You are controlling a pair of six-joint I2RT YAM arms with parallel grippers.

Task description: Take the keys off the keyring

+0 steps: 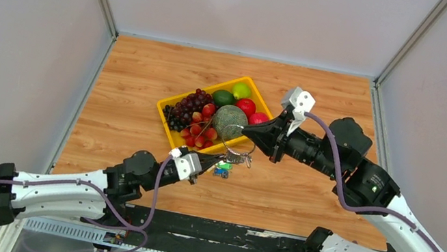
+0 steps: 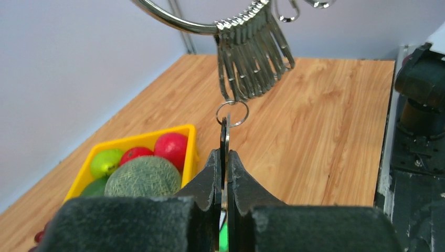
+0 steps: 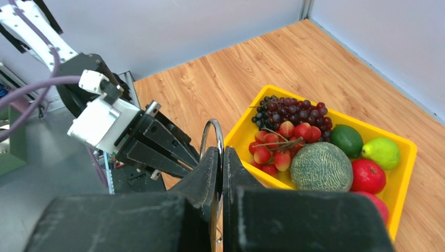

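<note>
One key (image 2: 224,131) pinched, left end effector (image 2: 224,155) closed

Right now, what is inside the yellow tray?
Dark grapes, small red fruits, a netted melon, two green fruits and red apples. The tray floor beneath them and its corner behind the right end effector are covered.

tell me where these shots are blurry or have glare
Left wrist: the left fingers are soft at the bottom, the keyring glints brightly; right wrist: the right fingers blur up close while the fruit tray is sharp; top view: even light, the keys too small for detail.
</note>
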